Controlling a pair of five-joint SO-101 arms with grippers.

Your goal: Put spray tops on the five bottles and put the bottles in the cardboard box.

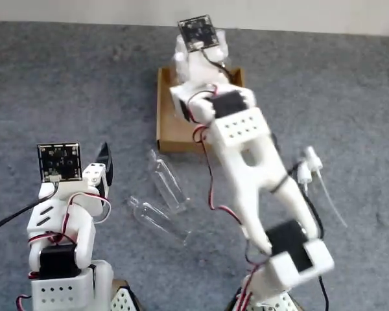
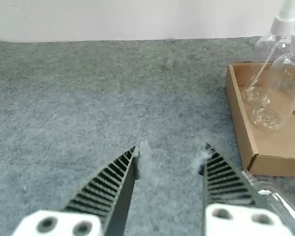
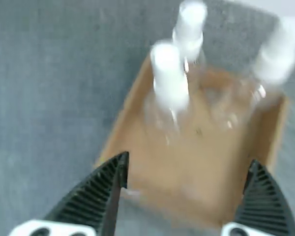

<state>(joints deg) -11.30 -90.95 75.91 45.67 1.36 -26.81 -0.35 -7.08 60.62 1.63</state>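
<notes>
Two clear bottles without tops lie on the grey carpet, one (image 1: 166, 181) nearer the cardboard box (image 1: 168, 126) and one (image 1: 157, 218) closer to the arms. Two white spray tops (image 1: 306, 166) with thin tubes lie to the right. My right gripper (image 3: 187, 162) hangs open and empty above the box (image 3: 152, 147), where three capped bottles stand: one (image 3: 169, 81), one (image 3: 189, 24) and one (image 3: 278, 54). My left gripper (image 2: 169, 152) is part open high over bare carpet, left of the box (image 2: 241, 113). One lying bottle (image 2: 278, 201) shows beside its finger.
The right arm (image 1: 246, 149) stretches across the middle of the table toward the box and passes over the space between the lying bottles and the spray tops. The left arm (image 1: 65, 220) stays at the near left. Open carpet lies to the left and far right.
</notes>
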